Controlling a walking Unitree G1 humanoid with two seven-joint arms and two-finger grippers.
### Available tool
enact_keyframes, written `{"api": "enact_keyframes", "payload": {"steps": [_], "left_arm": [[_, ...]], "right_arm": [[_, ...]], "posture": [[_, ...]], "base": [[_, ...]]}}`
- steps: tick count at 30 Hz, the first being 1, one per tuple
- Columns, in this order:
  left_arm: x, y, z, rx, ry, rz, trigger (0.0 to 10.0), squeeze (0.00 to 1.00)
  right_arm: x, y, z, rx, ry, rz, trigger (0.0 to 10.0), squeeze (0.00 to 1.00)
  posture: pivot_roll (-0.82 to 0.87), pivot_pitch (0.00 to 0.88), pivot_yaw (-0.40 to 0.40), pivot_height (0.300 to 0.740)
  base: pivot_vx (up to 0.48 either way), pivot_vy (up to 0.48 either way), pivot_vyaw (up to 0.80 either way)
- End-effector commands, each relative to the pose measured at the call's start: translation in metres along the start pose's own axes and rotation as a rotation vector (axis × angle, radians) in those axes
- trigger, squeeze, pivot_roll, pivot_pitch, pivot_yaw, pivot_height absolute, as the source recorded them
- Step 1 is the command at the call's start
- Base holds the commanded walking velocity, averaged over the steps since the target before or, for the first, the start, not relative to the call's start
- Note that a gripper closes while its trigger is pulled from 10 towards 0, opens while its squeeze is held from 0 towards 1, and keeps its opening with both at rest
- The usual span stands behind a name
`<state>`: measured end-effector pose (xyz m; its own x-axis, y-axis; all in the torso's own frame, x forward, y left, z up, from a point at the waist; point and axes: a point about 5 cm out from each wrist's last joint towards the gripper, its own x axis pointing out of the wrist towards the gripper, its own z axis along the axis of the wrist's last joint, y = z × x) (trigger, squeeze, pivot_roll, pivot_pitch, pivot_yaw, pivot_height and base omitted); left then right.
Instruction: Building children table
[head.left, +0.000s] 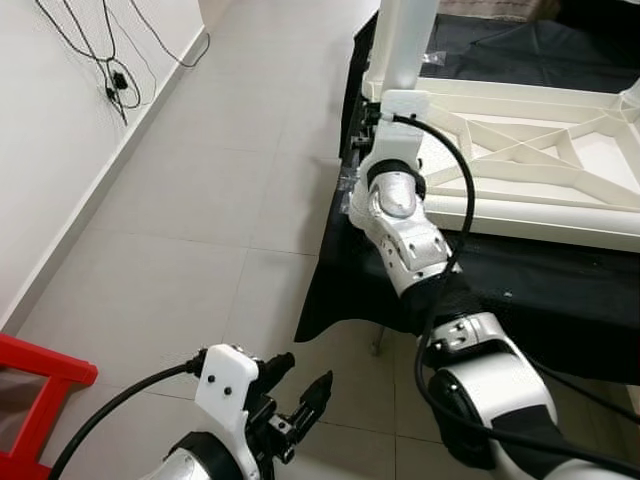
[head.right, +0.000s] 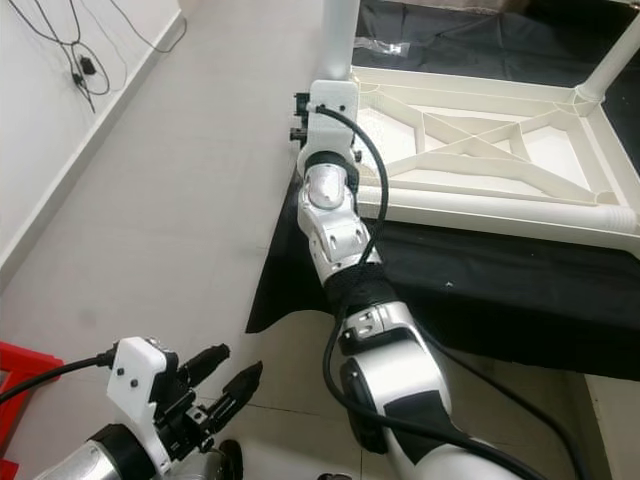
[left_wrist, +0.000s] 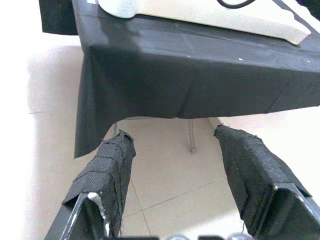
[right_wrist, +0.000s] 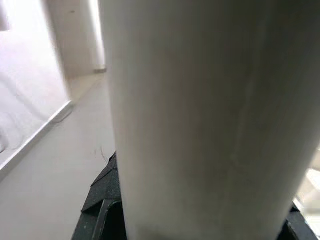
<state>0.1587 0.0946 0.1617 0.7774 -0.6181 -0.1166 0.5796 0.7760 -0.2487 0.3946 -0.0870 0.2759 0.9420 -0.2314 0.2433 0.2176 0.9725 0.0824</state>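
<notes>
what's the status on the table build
Right gripper at white table leg, corner of upturned table frame. Left gripper open, idle above floor. Nothing blocking.

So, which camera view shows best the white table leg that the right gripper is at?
The right eye view: the table leg rises from the frame corner, the right gripper at its base. The left eye view shows the same, more cropped. The right wrist view gives a featureless white close-up.

Smooth, slightly glossy white plastic on the table frame (head.right: 480, 150) and its round leg (right_wrist: 210, 115). Matt black cloth (left_wrist: 190, 85) draped over the worktop. Coarse woven black tape wrapping the left pincer's fingers (left_wrist: 107, 167). Satin pale tiles on the floor (head.left: 200, 230).
</notes>
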Motion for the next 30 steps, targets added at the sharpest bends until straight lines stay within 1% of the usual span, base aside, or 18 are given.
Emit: {"api": "enact_keyframes", "payload": {"steps": [1, 2, 4, 5, 7, 10, 12, 15, 16, 17, 18, 20, 21, 24, 25, 26, 28, 30], "left_arm": [[0.0, 0.001, -0.006, -0.011, 0.023, 0.016, 10.0, 0.0], [0.0, 0.001, -0.006, -0.011, 0.023, 0.016, 10.0, 0.0], [0.001, 0.001, -0.006, -0.01, 0.022, 0.017, 10.0, 0.0], [0.001, 0.001, -0.006, -0.01, 0.022, 0.017, 10.0, 0.0], [0.001, 0.001, -0.006, -0.01, 0.021, 0.017, 10.0, 0.0], [0.001, 0.001, -0.006, -0.01, 0.021, 0.018, 10.0, 0.0], [0.001, 0.002, -0.005, -0.009, 0.019, 0.02, 10.0, 0.0], [0.002, 0.002, -0.005, -0.009, 0.019, 0.021, 10.0, 0.0], [0.002, 0.002, -0.005, -0.009, 0.017, 0.022, 10.0, 0.0], [0.002, 0.002, -0.005, -0.01, 0.017, 0.022, 10.0, 0.0], [0.002, 0.002, -0.005, -0.01, 0.017, 0.022, 10.0, 0.0], [0.002, 0.002, -0.005, -0.01, 0.016, 0.023, 10.0, 0.0], [0.002, 0.002, -0.005, -0.01, 0.015, 0.024, 10.0, 0.0], [0.002, 0.002, -0.005, -0.01, 0.014, 0.025, 10.0, 0.0], [0.003, 0.002, -0.005, -0.01, 0.014, 0.026, 10.0, 0.0], [0.003, 0.002, -0.005, -0.01, 0.014, 0.026, 10.0, 0.0], [0.003, 0.003, -0.005, -0.011, 0.012, 0.028, 10.0, 0.0], [0.004, 0.003, -0.005, -0.011, 0.011, 0.029, 10.0, 0.0]], "right_arm": [[-0.017, -0.04, -0.081, -0.099, 0.342, -0.237, 10.0, 0.0], [-0.017, -0.04, -0.081, -0.099, 0.342, -0.237, 10.0, 0.0], [-0.02, -0.044, -0.081, -0.067, 0.348, -0.356, 10.0, 0.0], [-0.02, -0.044, -0.081, -0.067, 0.348, -0.356, 10.0, 0.0], [-0.023, -0.046, -0.082, -0.042, 0.36, -0.443, 10.0, 0.0], [-0.025, -0.047, -0.081, -0.054, 0.352, -0.478, 10.0, 0.0], [-0.03, -0.044, -0.08, -0.059, 0.345, -0.544, 10.0, 0.0], [-0.032, -0.043, -0.08, -0.058, 0.344, -0.565, 10.0, 0.0], [-0.037, -0.036, -0.075, -0.091, 0.307, -0.594, 10.0, 0.0], [-0.039, -0.033, -0.073, -0.107, 0.292, -0.605, 10.0, 0.0], [-0.039, -0.033, -0.073, -0.107, 0.292, -0.605, 10.0, 0.0], [-0.042, -0.029, -0.072, -0.153, 0.288, -0.633, 10.0, 0.0], [-0.044, -0.028, -0.072, -0.156, 0.29, -0.649, 10.0, 0.0], [-0.045, -0.027, -0.072, -0.144, 0.289, -0.664, 10.0, 0.0], [-0.046, -0.026, -0.072, -0.122, 0.295, -0.671, 10.0, 0.0], [-0.046, -0.026, -0.072, -0.122, 0.295, -0.671, 10.0, 0.0], [-0.044, -0.023, -0.069, -0.083, 0.294, -0.686, 10.0, 0.0], [-0.043, -0.023, -0.066, -0.066, 0.291, -0.689, 10.0, 0.0]], "posture": [[0.17, 0.298, -0.038, 0.74], [0.17, 0.298, -0.038, 0.74], [0.17, 0.298, -0.037, 0.74], [0.17, 0.298, -0.037, 0.74], [0.17, 0.297, -0.038, 0.74], [0.17, 0.297, -0.039, 0.74], [0.17, 0.3, -0.04, 0.74], [0.17, 0.3, -0.04, 0.74], [0.17, 0.301, -0.043, 0.74], [0.17, 0.301, -0.043, 0.74], [0.17, 0.301, -0.043, 0.74], [0.17, 0.302, -0.046, 0.74], [0.17, 0.304, -0.046, 0.74], [0.18, 0.304, -0.048, 0.74], [0.18, 0.305, -0.049, 0.74], [0.18, 0.305, -0.049, 0.74], [0.17, 0.303, -0.049, 0.74], [0.17, 0.303, -0.049, 0.74]], "base": [[0.0, 0.0, 0.0], [0.0, 0.0, 0.0], [0.0, 0.0, 0.0], [0.0, 0.0, 0.0], [0.0, 0.0, 0.0], [0.0, 0.0, 0.0], [0.0, 0.0, 0.0], [0.0, 0.0, 0.0], [0.0, 0.0, 0.0], [0.0, 0.0, 0.0], [0.0, 0.0, 0.0], [0.0, 0.0, 0.0], [0.0, 0.0, 0.0], [0.0, 0.0, 0.0], [0.0, 0.0, 0.0], [0.0, 0.0, 0.0], [0.0, 0.0, 0.0], [0.0, 0.0, 0.0]]}}
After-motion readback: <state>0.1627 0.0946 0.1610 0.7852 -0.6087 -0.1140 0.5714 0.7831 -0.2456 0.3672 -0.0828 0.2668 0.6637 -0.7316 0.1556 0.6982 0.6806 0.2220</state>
